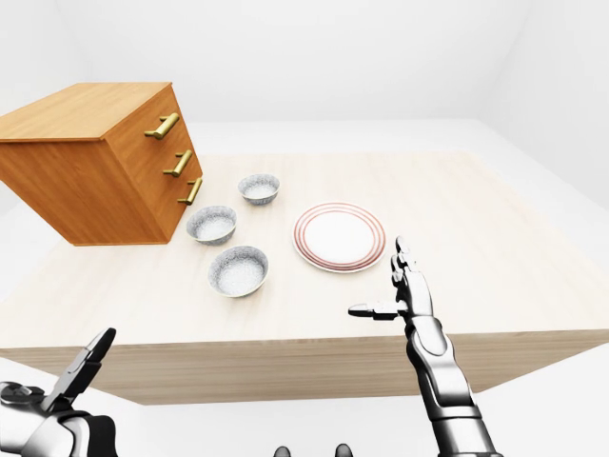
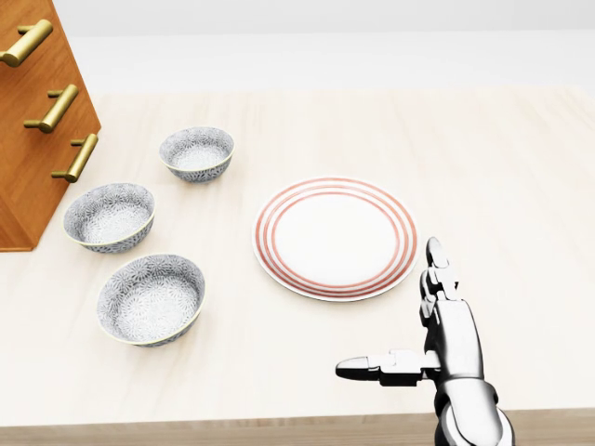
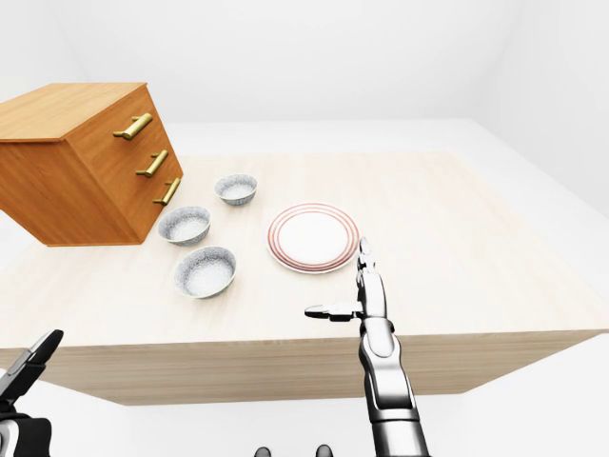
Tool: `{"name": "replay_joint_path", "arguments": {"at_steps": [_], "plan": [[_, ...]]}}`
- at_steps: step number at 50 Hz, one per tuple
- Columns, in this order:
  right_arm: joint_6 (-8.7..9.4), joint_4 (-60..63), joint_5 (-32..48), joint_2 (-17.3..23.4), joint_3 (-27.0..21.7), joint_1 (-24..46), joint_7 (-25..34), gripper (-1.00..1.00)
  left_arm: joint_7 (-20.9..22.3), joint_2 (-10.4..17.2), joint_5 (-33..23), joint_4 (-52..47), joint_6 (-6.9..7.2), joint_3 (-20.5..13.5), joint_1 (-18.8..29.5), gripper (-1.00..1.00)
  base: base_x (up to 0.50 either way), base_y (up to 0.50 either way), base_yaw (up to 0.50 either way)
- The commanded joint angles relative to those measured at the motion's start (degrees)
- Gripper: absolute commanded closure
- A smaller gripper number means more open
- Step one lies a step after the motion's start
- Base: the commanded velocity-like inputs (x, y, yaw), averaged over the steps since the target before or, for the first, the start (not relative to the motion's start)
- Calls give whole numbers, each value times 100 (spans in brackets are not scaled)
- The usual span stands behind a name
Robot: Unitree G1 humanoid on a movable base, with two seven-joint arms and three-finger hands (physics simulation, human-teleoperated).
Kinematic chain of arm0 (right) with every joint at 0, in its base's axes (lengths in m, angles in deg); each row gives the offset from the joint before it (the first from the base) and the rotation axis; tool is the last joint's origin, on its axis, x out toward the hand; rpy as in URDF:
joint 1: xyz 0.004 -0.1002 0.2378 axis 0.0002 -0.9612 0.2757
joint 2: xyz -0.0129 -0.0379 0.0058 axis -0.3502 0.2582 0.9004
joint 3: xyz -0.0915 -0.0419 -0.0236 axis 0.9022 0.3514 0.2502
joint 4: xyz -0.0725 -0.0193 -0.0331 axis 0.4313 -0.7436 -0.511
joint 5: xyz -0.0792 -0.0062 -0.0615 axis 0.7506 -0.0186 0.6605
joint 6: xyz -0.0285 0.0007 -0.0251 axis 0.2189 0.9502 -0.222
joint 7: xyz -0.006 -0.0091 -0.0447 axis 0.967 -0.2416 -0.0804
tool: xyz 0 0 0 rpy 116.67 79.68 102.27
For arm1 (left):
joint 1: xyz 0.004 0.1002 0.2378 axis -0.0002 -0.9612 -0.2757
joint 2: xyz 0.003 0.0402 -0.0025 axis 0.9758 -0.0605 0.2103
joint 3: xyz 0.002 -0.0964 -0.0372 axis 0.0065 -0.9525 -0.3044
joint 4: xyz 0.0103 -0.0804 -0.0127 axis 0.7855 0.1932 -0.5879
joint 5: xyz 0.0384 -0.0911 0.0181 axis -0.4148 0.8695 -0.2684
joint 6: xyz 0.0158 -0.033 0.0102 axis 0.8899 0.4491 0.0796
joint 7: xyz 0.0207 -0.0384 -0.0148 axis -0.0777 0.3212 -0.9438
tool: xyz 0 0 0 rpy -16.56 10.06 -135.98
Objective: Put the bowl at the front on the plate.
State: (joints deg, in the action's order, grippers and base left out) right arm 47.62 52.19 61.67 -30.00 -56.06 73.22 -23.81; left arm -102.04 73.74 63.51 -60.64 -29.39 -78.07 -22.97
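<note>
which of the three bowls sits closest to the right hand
The bowl lowest in the head view, nearest the table's near edge; the other two sit higher, toward the drawer chest.

right hand raised, fingers spread, left hand low

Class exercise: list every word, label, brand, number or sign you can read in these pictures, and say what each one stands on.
None: no readable text in any view.
Plate: red rings only.
Three bowls, such as the nearest: speckled pattern, no lettering.
Drawer cabinet: plain wood, brass handles, no label.
</note>
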Motion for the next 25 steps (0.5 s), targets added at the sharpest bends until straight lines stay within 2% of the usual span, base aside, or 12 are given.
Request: {"name": "replay_joint_path", "arguments": {"at_steps": [1,11,12,17,20,25], "plan": [[0,-4,12,2,-2,7,-13,-100,0,4,22,5,0,-19,-6,-100,0,0,0],[0,210,7,-9,46,-92,132,-100,0,-45,59,-168,0,-64,-69,-100,0,0,0],[-93,196,-30,-6,59,-111,218,-100,0,-45,51,-130,0,-60,-52,-100,0,0,0],[-85,217,4,-18,57,-125,219,-100,0,-104,82,-149,0,-80,-88,-100,46,0,0],[-148,124,25,-13,58,-102,219,-100,0,-79,183,-196,0,-89,-108,-100,50,0,0],[-74,201,32,-25,65,-116,200,-100,0,-95,157,-192,0,-107,-106,-100,50,0,0]]}}
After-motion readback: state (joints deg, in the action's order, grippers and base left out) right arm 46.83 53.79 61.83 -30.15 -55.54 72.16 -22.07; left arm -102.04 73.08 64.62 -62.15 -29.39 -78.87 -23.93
